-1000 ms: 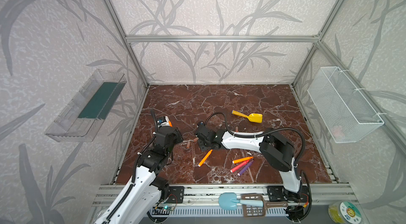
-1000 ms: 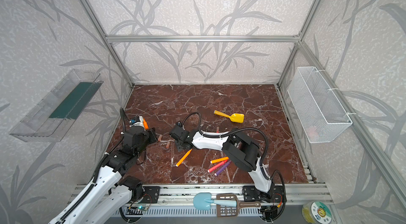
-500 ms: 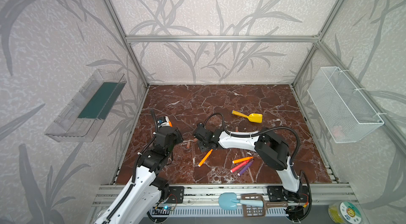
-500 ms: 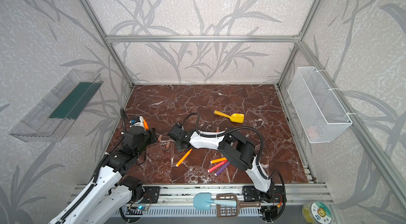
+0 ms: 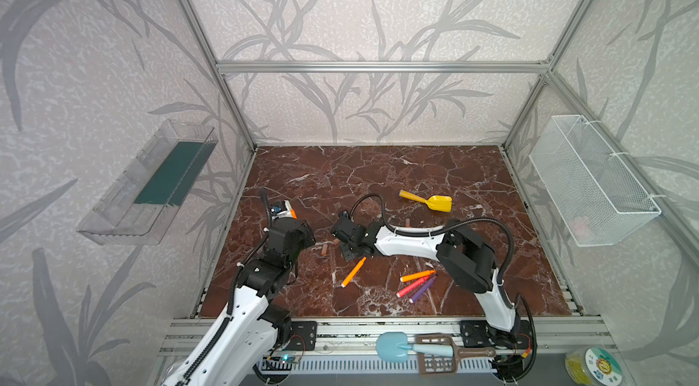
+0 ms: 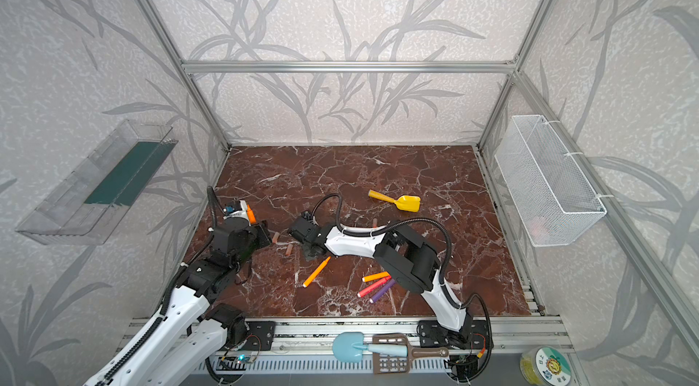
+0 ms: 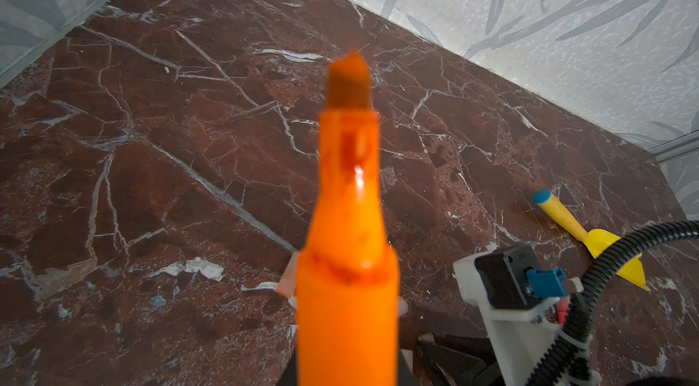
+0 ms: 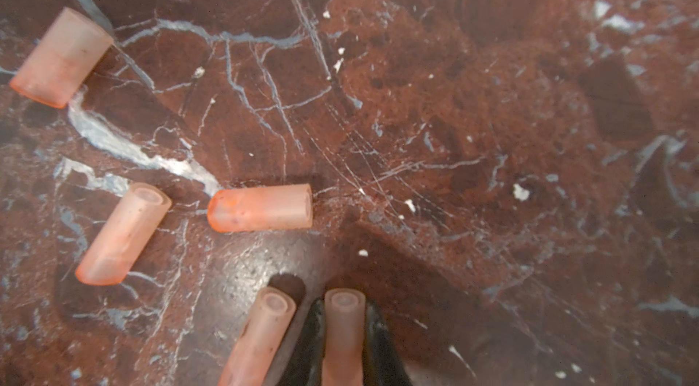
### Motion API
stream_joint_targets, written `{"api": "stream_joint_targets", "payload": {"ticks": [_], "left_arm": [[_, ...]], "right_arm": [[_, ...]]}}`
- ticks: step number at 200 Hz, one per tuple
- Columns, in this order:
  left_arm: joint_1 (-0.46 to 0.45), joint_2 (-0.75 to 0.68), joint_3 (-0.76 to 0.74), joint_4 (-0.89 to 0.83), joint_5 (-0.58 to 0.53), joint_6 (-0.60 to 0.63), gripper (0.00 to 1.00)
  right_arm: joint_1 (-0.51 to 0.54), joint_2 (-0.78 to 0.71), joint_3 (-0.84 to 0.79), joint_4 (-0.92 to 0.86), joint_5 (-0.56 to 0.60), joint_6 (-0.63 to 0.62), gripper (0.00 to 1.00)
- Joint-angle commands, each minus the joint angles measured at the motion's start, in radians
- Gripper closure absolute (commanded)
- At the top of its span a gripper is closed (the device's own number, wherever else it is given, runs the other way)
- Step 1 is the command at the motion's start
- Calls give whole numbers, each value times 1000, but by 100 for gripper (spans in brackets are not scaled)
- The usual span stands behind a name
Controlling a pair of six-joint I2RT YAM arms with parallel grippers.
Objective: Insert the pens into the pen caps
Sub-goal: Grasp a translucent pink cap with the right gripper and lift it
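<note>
Red-brown marble veined in white forms the table (image 5: 378, 176), boxed in by pale walls (image 5: 359, 5) printed with grey leaves and by an aluminium frame (image 5: 378, 67). A clear bin (image 5: 147, 191) hangs on the left wall and a wire basket (image 5: 590, 179) on the right. Two white-and-black arms reach in from the front rail, where a blue scoop (image 5: 391, 345) and a brown sieve (image 5: 438, 357) lie. The left gripper (image 7: 346, 374) is clamped on the held pen (image 7: 348, 214), which is orange. It is raised over the table's left side with its bare tip pointing away from the wrist, and the barrel hides most of the fingers. The right gripper (image 8: 344, 346) reaches across the middle, low over the marble. Its black fingers (image 8: 378, 346) are pressed against both sides of the held cap (image 8: 344, 312), whose open end faces away from the wrist. A yellow scoop (image 5: 427, 200) lies further back. A lone pen (image 5: 353, 271), orange, lies just in front of the right gripper. Near the right arm's elbow an orange pen (image 5: 418, 275), a pink pen (image 5: 414, 287) and a purple pen (image 5: 423, 289) lie together. A second cap (image 8: 264, 327) lies just beside the held one, and three more caps (image 8: 261, 208) are scattered nearby. A far cap (image 5: 407, 222) sits behind the right arm.
</note>
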Motion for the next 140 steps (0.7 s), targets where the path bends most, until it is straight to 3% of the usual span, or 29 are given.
{"api": "stream_joint_targets", "payload": {"ticks": [1,57,77,119,140], "left_arm": [[4,-4,-4,9,4,6,100],[-8,56,12,64,156,51,100],[-44,135,24,136,286,67,100],[-313,263,94,182,293,-49,100],[-445,259,18,305,249,-151,100]], "right_arm": [[-20,-100,-87,2,16,14,86],[-137,-502,-438,162,4,51,87],[-179,-623,-540,206,4,62,87],[-233,-872,-745,320,14,137,89],[-243,-997,-838,377,49,150,88]]}}
